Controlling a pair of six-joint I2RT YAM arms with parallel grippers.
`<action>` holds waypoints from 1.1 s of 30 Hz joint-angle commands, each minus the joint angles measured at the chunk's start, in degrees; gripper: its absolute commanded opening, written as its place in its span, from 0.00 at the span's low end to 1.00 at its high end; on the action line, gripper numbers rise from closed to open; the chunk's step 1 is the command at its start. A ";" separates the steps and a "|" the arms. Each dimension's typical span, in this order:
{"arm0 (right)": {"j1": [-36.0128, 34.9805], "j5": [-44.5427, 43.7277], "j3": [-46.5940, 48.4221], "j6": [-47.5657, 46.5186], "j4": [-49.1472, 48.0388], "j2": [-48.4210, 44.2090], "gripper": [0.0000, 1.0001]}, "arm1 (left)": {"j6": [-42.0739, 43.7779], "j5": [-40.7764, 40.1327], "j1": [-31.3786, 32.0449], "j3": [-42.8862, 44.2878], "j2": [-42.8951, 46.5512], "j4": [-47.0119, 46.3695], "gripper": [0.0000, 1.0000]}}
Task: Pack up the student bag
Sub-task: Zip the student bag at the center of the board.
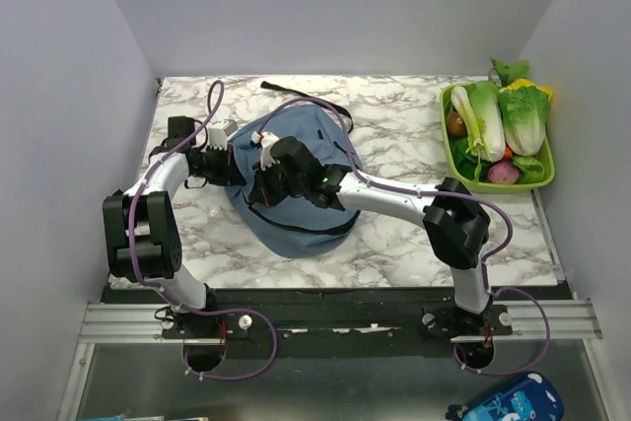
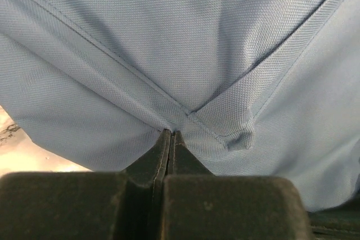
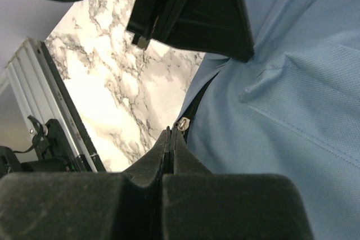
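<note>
Student bag [image 1: 296, 209] lies mid-table. Left gripper [image 2: 170, 134] pinches fabric at its ten o'clock edge. Right gripper [image 3: 170, 133] is pressed together against the zipper pull [image 3: 183, 123]. Looks like the opening step; next, draw the zipper while bracing.

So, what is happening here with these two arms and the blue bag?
Both robot arms are working on the student bag, which lies on the marble table. The left arm has its jaws shut on a fold of the bag's fabric. The right arm has its jaws shut at the zipper pull and appears to grip it. Nothing is seen going into the bag yet. A green tray of vegetables stands apart at the far right.
</note>
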State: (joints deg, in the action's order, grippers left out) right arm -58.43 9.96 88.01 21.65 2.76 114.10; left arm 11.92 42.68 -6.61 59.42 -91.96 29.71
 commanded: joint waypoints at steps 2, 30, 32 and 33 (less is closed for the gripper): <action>-0.63 4.63 -0.99 -3.28 2.85 -5.64 0.01 | -2.77 -4.79 0.02 4.56 -1.64 -3.78 0.00; -0.63 -3.98 -25.43 -5.57 14.55 -26.83 0.01 | -9.73 -9.46 0.28 14.14 -6.13 -5.12 0.00; -0.63 -3.89 -24.73 -5.65 14.55 -26.13 0.00 | -8.06 -7.44 0.98 14.24 -5.25 -3.09 0.09; -0.63 -3.80 -23.51 -5.65 14.46 -25.43 0.01 | -7.45 -6.21 1.16 13.89 -3.33 -1.17 0.36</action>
State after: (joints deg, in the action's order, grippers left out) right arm -58.46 7.01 63.99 16.82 12.67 89.01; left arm 2.07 35.79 -5.72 71.09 -97.71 28.80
